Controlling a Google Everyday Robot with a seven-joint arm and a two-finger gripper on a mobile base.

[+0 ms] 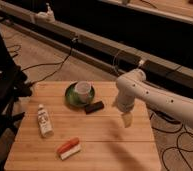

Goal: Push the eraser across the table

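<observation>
Eraser (94, 107) sits mid-table toward the far side, its left end touching or just shy of the green saucer (70, 96); can't tell which.

Risks as I read them:
- A push leftward jams it into the saucer and likely drags the saucer and the white cup (82, 89) on it.
- It's low and flat, so contact that comes in too high skims over the top.
- It lies a bit skewed to the table edges, so an off-centre shove probably spins it rather than sliding it.
- A long push toward the front-left could run it into other clutter or off the edge.

Looks: small flat black block, plain, darker than anything else on the wood.

Gripper (126, 119) hangs just right of the eraser and a little nearer the front edge, well above the table (115, 147), not touching the eraser. Apart or together, can't tell. The pale arm (155, 97) reaches in from the right.

Further out: white tube (44, 121) on the left side, orange-and-white block (69, 148) near the front edge, both well apart from the eraser.
</observation>
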